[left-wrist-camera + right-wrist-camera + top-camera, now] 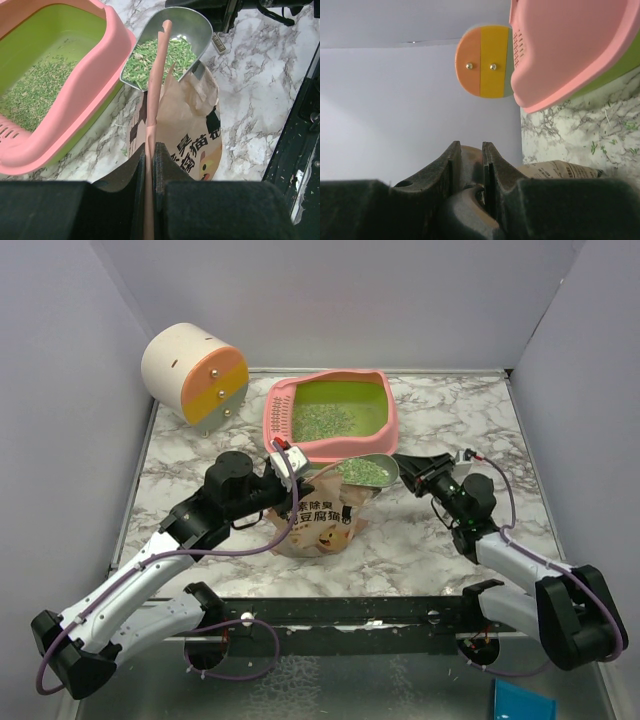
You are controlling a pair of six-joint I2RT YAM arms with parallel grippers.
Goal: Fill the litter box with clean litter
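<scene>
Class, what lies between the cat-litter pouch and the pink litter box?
A grey metal scoop loaded with green litter granules, above the pouch mouth, beside the litter box rim. It is clearest in the top and left wrist views.

Grey-veined marble worktop bearing a beige pouch, a metal scoop and a cream cylinder.
The beige pouch, printed with a cartoon cat and dark characters, sits near the front middle with its pink top strip raised. The metal scoop hangs just above its open mouth. The cream cylinder lies on its side at the far left corner, its flat face banded orange, yellow and pale grey, with small metal studs. A blue object lies below the front edge, right.
</scene>
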